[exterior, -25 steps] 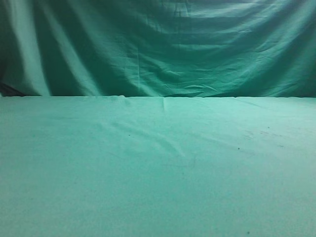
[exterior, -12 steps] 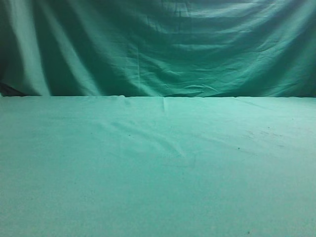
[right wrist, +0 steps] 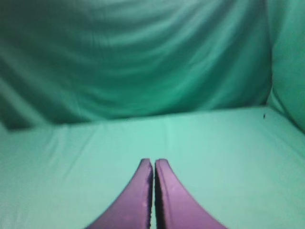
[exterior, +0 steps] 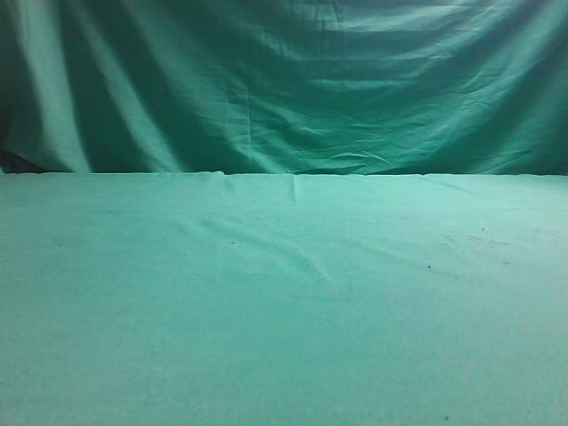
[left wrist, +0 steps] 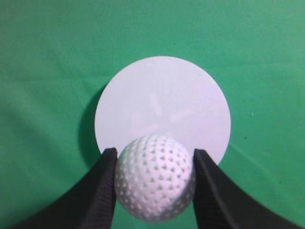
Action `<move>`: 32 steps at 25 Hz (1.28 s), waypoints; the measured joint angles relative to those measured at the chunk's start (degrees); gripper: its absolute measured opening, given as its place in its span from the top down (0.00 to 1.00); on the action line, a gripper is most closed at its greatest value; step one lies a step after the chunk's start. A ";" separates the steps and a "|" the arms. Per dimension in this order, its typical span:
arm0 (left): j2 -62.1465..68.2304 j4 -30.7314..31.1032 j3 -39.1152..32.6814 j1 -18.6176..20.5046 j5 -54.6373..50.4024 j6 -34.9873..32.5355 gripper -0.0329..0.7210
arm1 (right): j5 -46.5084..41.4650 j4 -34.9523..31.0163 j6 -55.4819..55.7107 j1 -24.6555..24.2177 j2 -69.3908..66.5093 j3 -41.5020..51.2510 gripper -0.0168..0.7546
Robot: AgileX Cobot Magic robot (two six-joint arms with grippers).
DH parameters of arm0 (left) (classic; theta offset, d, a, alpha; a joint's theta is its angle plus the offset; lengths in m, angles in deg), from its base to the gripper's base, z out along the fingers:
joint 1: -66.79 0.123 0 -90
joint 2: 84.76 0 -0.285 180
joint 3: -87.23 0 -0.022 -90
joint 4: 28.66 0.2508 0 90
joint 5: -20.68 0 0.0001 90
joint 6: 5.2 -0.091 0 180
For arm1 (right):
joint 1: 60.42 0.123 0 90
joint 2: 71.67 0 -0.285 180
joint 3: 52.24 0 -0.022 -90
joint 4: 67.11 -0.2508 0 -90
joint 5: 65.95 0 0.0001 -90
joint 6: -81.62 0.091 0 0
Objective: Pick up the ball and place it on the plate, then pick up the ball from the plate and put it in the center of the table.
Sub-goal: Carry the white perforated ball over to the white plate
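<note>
The left gripper [left wrist: 154, 186] has its jaws clamped on the ball [left wrist: 155, 183], held over the white plate [left wrist: 162, 106] lying on the tabletop [left wrist: 43, 71]. The right gripper [right wrist: 153, 193] hangs with its jaws pressed together, facing the tabletop's far edge.

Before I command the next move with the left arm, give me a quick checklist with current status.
1. Ball between the left gripper fingers: ok, both touch its sides.
2. Plate in view beyond the ball: ok.
3. Ball clear of or resting on the plate: cannot tell.
4. Right gripper out of the way: ok, shut and empty over the table.
5. Exterior view of either arm: not ok, only cloth visible.
</note>
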 joint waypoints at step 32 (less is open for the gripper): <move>6.78 6.02 0.00 0.00 7.20 -0.11 0.53 | -24.71 -2.30 -15.02 6.51 -35.73 -20.18 0.98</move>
